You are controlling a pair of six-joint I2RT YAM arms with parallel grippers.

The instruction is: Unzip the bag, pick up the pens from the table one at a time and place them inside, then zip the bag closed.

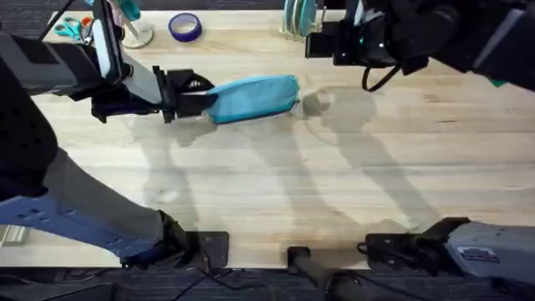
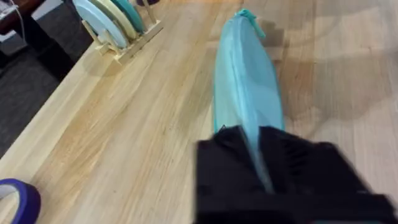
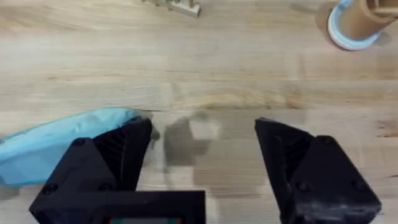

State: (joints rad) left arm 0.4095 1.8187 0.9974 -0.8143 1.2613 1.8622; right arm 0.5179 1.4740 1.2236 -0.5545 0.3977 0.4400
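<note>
A: Why do we have the left gripper [image 1: 185,94] on the bag [image 1: 253,98] like that?

B: We clench one end of it so the pouch stays put on the table [image 1: 267,184]. In the left wrist view our fingers [image 2: 230,168] are pinched on the near end, and the bag [image 2: 245,81] stretches straight away from them with its seam on top. Anchored so, we judge the zipper can be drawn without the whole pouch sliding along.

A: And the right gripper [image 3: 202,168]?

B: It hangs above the bag's far end, released, jaws spread wide with nothing between them. In its own view the bag's tip [image 3: 68,146] sits just beside one finger. We'd say it is lined up to reach the zipper end, though we cannot make out the pull itself.

A: Count with us.

B: One bag, two grippers. Beyond the bag, toward the table's far edge: one tape roll [image 1: 185,27], one plate rack [image 2: 118,25], one pair of scissors [image 1: 73,28].

A: Pens?

B: None we can pick out around the bag. They may already be inside it; that is a guess.
</note>
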